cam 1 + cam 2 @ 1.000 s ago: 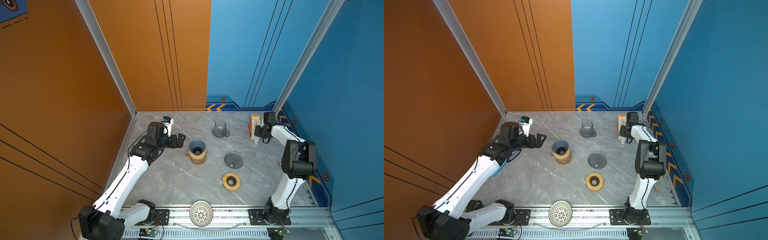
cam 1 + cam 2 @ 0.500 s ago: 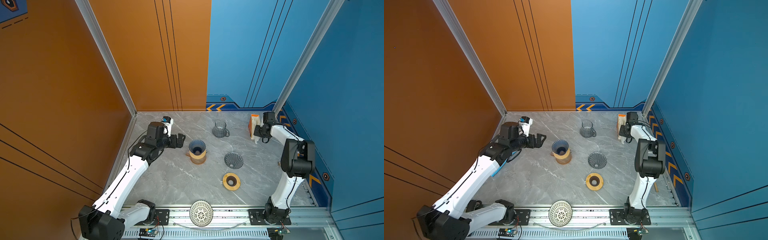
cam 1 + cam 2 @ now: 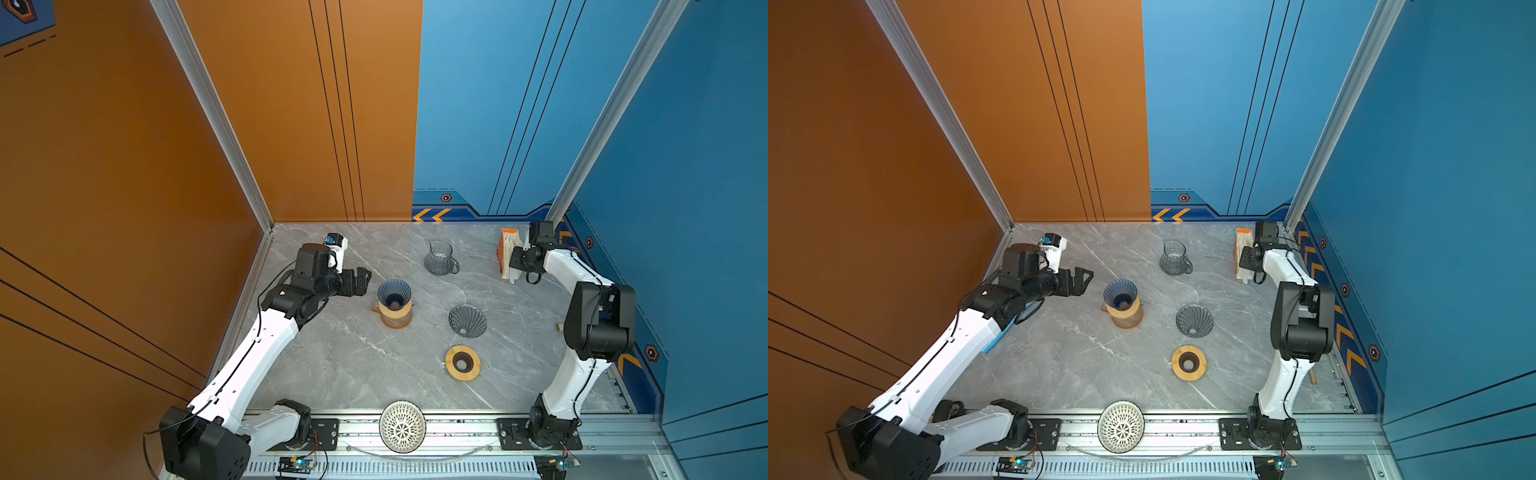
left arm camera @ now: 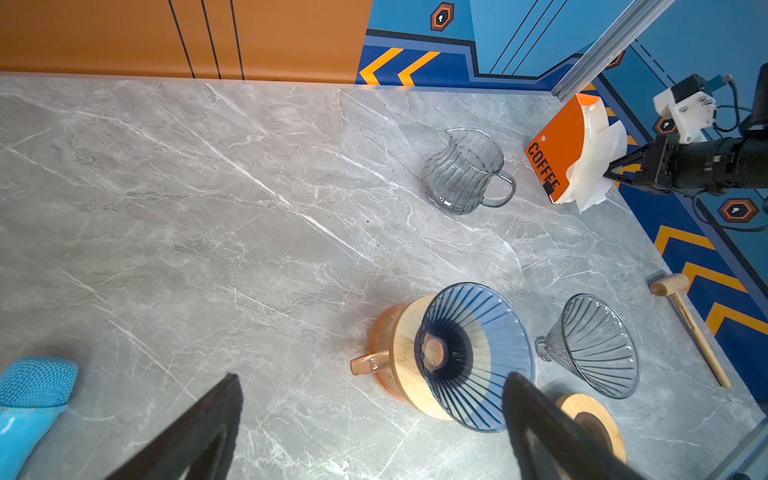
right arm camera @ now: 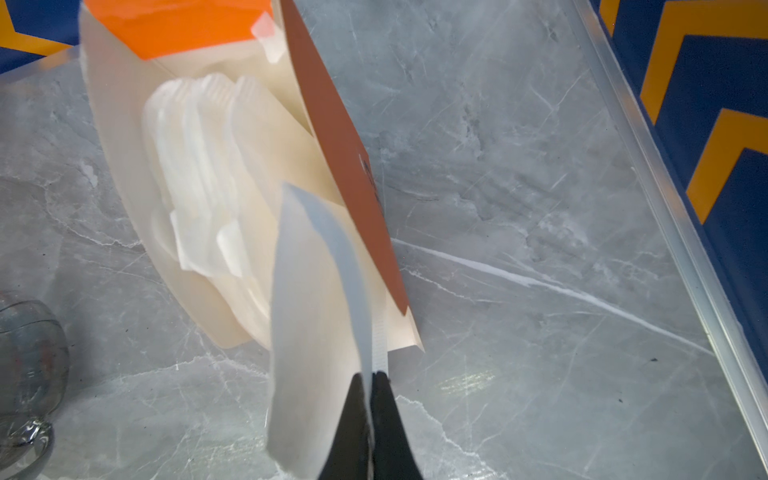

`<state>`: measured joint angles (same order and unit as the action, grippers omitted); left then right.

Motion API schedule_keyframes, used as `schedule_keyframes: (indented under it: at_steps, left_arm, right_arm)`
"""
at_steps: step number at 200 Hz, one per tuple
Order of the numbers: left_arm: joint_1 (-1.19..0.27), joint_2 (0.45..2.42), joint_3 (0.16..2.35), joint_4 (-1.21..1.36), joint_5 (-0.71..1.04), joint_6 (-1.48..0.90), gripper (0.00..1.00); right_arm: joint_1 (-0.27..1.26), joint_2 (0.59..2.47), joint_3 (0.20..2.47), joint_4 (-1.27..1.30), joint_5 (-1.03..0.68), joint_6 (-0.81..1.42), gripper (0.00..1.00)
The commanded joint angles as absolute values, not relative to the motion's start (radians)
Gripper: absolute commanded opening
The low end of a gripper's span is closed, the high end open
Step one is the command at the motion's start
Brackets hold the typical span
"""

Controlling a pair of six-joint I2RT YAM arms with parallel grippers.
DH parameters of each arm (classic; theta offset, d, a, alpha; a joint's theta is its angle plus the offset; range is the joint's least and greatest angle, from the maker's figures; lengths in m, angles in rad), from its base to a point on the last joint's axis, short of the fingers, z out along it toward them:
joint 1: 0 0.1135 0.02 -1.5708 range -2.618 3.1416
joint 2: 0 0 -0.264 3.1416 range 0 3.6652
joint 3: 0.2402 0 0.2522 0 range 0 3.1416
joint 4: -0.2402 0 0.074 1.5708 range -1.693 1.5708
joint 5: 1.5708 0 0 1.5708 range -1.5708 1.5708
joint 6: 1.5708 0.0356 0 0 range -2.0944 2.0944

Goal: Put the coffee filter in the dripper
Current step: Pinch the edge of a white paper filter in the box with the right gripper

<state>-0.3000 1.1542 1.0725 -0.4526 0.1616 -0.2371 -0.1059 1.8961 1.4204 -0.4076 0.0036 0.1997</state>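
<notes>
The dripper [image 3: 394, 294] is a blue ribbed cone in a wooden collar on an amber cup, standing near the middle in both top views [image 3: 1120, 296] and low, right of centre in the left wrist view [image 4: 473, 353]. My left gripper [image 3: 361, 278] hovers just left of it, open and empty [image 4: 372, 378]. At the back right, my right gripper [image 3: 513, 261] is shut on the edge of a white paper coffee filter [image 5: 316, 332] that sticks out of the orange filter box [image 5: 332, 124]. The fingertips [image 5: 371, 376] pinch it thin; more filters stay in the box.
A glass pitcher [image 3: 440, 258] stands at the back centre. A grey glass cone [image 3: 467, 320] and a wooden ring [image 3: 462, 363] sit right of the dripper. A white lattice dome [image 3: 402, 426] rests on the front rail. A wooden mallet [image 4: 685, 316] lies by the right wall.
My right gripper's jaws have closed on the filter at the box. The left arm has not moved.
</notes>
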Motion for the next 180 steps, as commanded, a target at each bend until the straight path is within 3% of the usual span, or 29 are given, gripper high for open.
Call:
schedule_keyframes:
  at_steps: [1, 39, 120, 138, 180]
  left_arm:
    - [-0.291, 1.158, 1.068, -0.459, 0.186, -0.249, 0.98]
    - [-0.291, 1.163, 1.066, -0.462, 0.188, -0.251, 0.98]
    - [-0.291, 1.186, 1.084, -0.470, 0.200, -0.252, 0.98]
    - [-0.292, 1.188, 1.086, -0.470, 0.201, -0.252, 0.98]
    - [-0.292, 1.178, 1.088, -0.475, 0.201, -0.255, 0.98]
  right_arm:
    - [-0.111, 1.909, 1.410, -0.403, 0.025, 0.211, 0.07]
    - [-0.112, 1.940, 1.427, -0.395, 0.030, 0.217, 0.14]
    - [-0.112, 1.984, 1.452, -0.391, 0.054, 0.206, 0.16]
    - [-0.111, 1.993, 1.465, -0.388, 0.064, 0.203, 0.15]
    - [-0.112, 1.965, 1.456, -0.369, 0.059, 0.207, 0.00]
